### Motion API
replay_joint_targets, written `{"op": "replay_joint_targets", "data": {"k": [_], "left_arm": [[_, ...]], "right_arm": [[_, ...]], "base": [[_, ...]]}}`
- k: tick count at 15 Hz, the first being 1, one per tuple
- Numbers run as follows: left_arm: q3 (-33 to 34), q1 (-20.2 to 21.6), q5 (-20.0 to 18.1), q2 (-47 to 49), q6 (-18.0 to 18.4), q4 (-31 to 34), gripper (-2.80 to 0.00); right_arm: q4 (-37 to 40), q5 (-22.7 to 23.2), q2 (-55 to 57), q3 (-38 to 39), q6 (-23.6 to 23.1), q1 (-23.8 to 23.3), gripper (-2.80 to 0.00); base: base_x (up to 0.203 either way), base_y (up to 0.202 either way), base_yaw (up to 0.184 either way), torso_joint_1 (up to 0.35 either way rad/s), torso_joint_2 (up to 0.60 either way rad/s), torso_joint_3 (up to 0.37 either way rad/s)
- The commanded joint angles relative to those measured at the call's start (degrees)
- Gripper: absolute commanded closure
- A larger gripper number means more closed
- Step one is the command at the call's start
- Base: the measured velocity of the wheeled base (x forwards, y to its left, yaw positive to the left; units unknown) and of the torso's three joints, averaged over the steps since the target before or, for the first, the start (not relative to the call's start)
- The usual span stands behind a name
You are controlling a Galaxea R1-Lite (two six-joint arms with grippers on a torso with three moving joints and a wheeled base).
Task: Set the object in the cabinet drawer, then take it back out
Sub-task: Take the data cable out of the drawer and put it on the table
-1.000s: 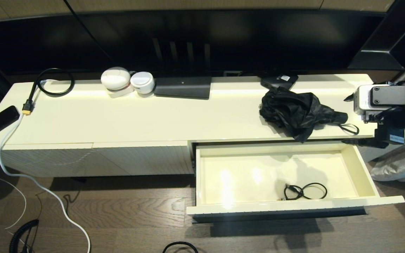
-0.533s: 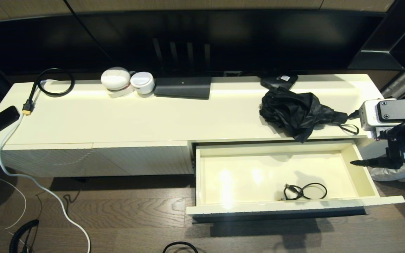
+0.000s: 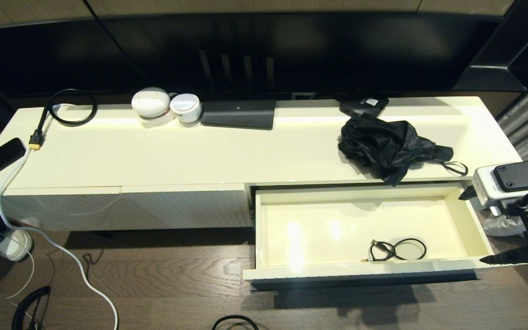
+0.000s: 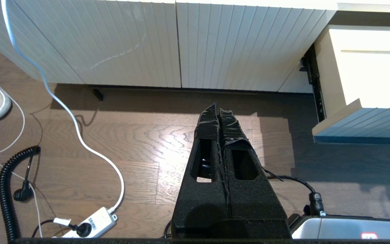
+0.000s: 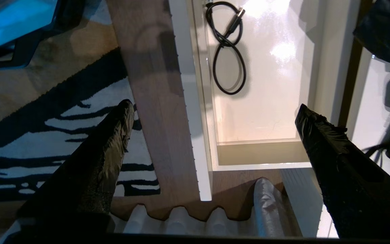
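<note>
- Your cabinet drawer (image 3: 468, 224) stands pulled out at the right end of the cream cabinet (image 3: 200, 151), toward the near side; its ribbed front (image 4: 364, 123) faces the floor side in the left wrist view
- Inside the drawer you have only a small black cable (image 3: 398, 250), looped in a figure of eight and lying near the drawer's front wall, right of its middle; the right wrist view shows it too (image 5: 227, 51)
- The black folded umbrella (image 3: 390, 146) lies on the cabinet top, just behind the open drawer, toward the right; its wrist strap (image 3: 456, 168) reaches the top's near edge
- Your right hand (image 3: 479, 227) sits off the drawer's right end, outside it, fingers (image 5: 320, 132) spread wide and grasping nothing; the drawer's right wall shows between them in the wrist view
- Your left hand (image 4: 219, 113) is parked low over the wooden floor (image 4: 130, 142) in front of the handleless ribbed panels (image 4: 181, 44), fingers pressed together and empty
- On the far side of the top you can see two white round devices (image 3: 165, 104), a dark flat box (image 3: 239, 113) and a black coiled cord (image 3: 69, 107)
</note>
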Motion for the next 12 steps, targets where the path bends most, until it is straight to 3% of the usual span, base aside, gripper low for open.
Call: {"op": "replay_joint_targets", "data": {"k": [1,3,7,12], "left_arm": [[0.0,-0.02,0.03,0.0,-0.03,-0.02,0.0],[0.0,0.01,0.03,0.0,-0.03,-0.06,0.0],[0.0,0.06,0.03,0.0,-0.03,-0.05,0.0],[0.05,-0.02,0.03,0.0,-0.03,-0.02,0.0]], "right_arm": [[0.95,0.06,2.21,0.43,-3.92,-1.4,-2.8],[0.36,-0.15,4.83,1.35,-6.54,-2.16,-2.8],[-7.4,-0.45,10.68,2.12,-6.72,-2.59,-2.8],[-11.01,-1.25,16.01,1.61,-6.57,-3.12,-2.8]], "base": [[0.0,0.0,0.0,0.0,0.0,0.0],[0.0,0.0,0.0,0.0,0.0,0.0],[0.0,0.0,0.0,0.0,0.0,0.0],[0.0,0.0,0.0,0.0,0.0,0.0]]}}
